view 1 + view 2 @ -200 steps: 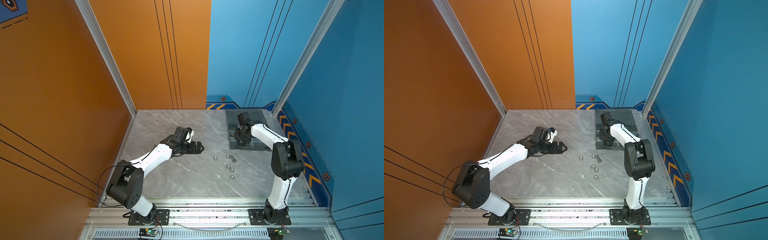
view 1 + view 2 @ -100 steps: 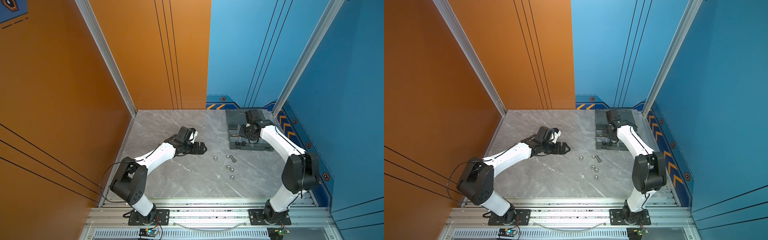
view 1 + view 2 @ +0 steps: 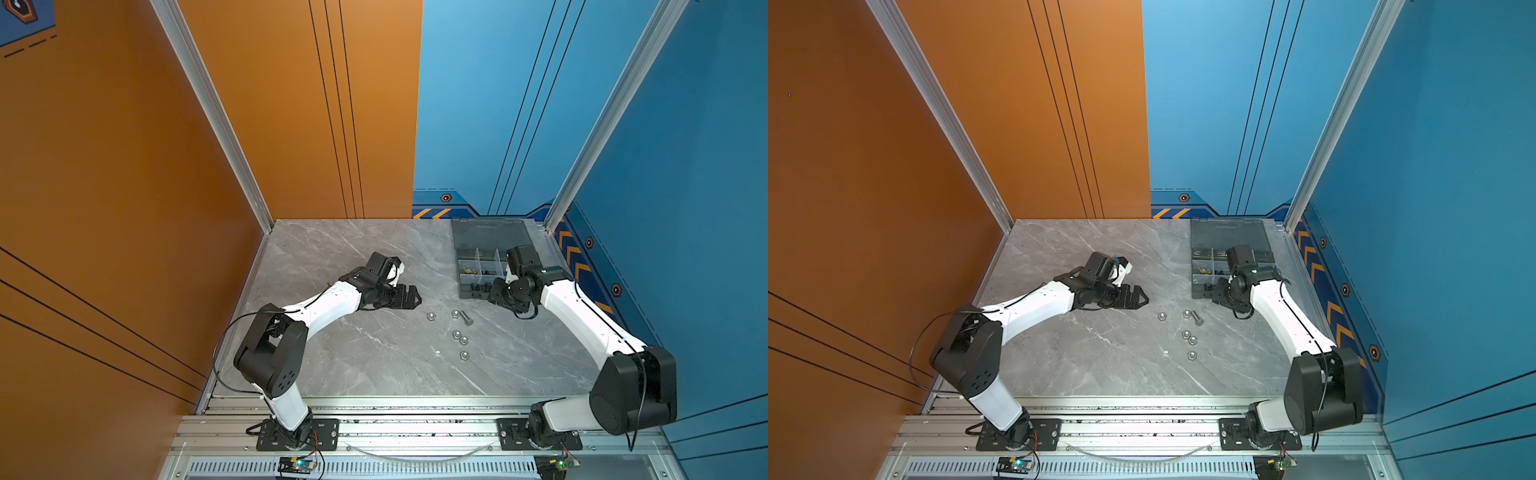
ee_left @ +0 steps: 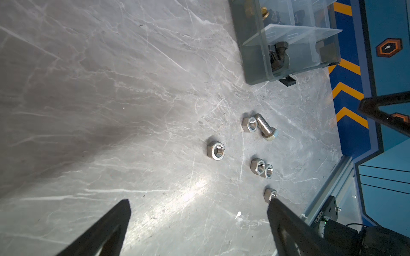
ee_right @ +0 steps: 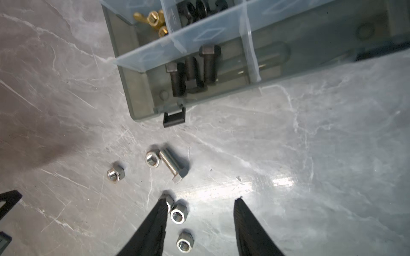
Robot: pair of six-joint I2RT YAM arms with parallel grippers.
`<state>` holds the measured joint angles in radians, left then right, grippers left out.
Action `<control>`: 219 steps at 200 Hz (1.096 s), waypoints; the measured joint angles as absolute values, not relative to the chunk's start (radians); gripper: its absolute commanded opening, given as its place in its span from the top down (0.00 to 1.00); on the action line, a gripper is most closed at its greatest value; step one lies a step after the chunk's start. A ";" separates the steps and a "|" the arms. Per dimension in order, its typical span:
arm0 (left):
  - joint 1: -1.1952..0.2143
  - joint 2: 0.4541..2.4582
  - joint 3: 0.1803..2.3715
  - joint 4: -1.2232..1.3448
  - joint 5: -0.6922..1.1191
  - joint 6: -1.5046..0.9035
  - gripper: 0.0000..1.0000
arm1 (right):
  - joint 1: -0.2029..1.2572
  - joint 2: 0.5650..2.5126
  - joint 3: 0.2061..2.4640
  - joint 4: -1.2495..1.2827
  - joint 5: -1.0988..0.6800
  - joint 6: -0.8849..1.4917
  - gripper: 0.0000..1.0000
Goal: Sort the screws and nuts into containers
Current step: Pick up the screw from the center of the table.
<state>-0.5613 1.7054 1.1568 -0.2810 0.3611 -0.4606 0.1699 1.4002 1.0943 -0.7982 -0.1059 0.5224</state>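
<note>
Well, the right hand hangs over the desk by the near edge of the organizer box. Its fingers are parted with nothing between them. Just ahead of its fingertips the silver bolt lies flat on the desk, with a silver nut right against its threaded end. Another nut sits alone, further off toward the left hand. Closer in, below the right hand's fingers, two nuts touch each other, and a fifth nut lies near them but apart.

Beyond the silver bolt, the box's corner compartment nearest this hand holds black bolts. Brass wing nuts lie in the compartment behind that one. The left hand is spread wide and also grips nothing. It is over the desk, pointed at the loose pieces, and the lone nut is the one closest to it.
</note>
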 measured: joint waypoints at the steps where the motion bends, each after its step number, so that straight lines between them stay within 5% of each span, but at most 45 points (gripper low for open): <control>1: -0.562 1.707 1.158 -0.281 0.361 -0.461 0.02 | 0.170 1.399 1.093 -0.798 -0.106 0.522 0.48; 130: -0.612 1.772 1.246 -0.288 0.379 -0.453 0.02 | 0.239 1.373 0.999 -0.812 -0.155 0.492 0.46; 219: -0.612 1.779 1.247 -0.300 0.382 -0.453 0.02 | 0.306 1.609 1.066 -0.777 -0.135 0.384 0.46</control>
<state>-0.6117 1.7786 1.2472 -0.3000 0.3824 -0.4526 0.3061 1.6089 1.0660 -0.7769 -0.1349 0.3840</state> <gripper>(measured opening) 0.978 0.541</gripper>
